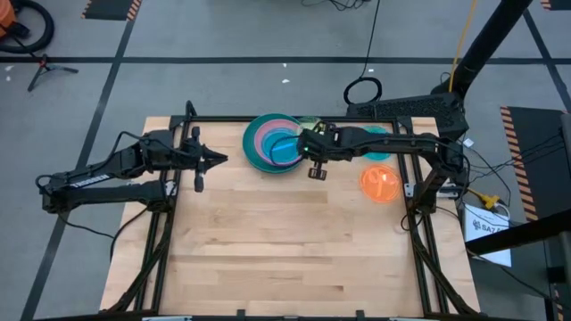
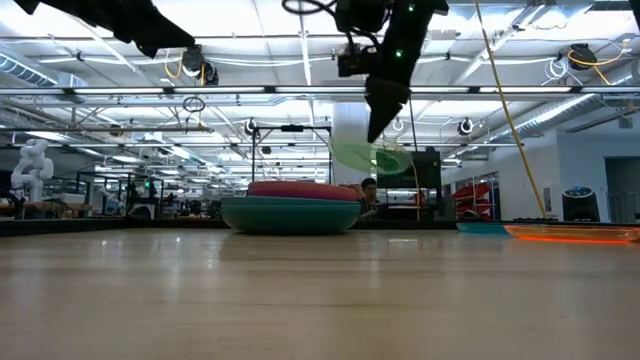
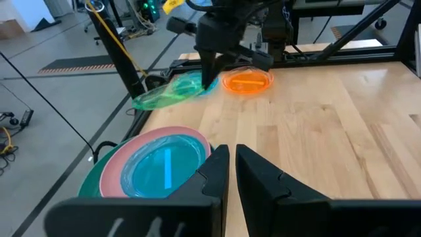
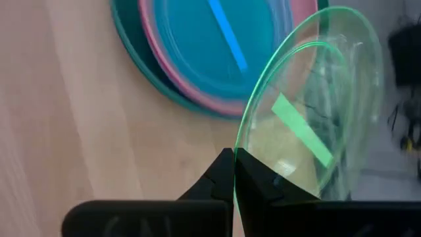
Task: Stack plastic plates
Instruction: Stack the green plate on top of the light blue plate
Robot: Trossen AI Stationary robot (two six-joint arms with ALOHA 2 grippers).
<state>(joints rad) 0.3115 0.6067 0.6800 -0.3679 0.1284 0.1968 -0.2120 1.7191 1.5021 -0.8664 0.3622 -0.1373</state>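
Note:
A stack of plastic plates (image 1: 268,143) rests on the table at the far middle: a teal one at the bottom, pink above it, a translucent cyan one (image 3: 161,164) on top. My right gripper (image 2: 383,125) hangs in the air just right of the stack, shut on a translucent lime-green plate (image 2: 372,156). An orange plate (image 1: 379,183) and a teal plate (image 1: 382,143) lie flat on the table farther right. My left gripper (image 3: 230,158) waits left of the stack, shut and holding nothing. My right gripper pinches the green plate's rim (image 4: 245,143) between its two fingers. The fingers slant down from above, coming from the table's right. The plate is lifted clear of the table, tilted, and reaches out beyond the fingertips (image 3: 208,78) toward the far edge.
Black frame rails (image 1: 169,223) run along the table's left, right and far sides. The wide near half of the wooden table top (image 1: 285,250) shows only bare wood. The right arm (image 1: 393,143) reaches over the teal plate.

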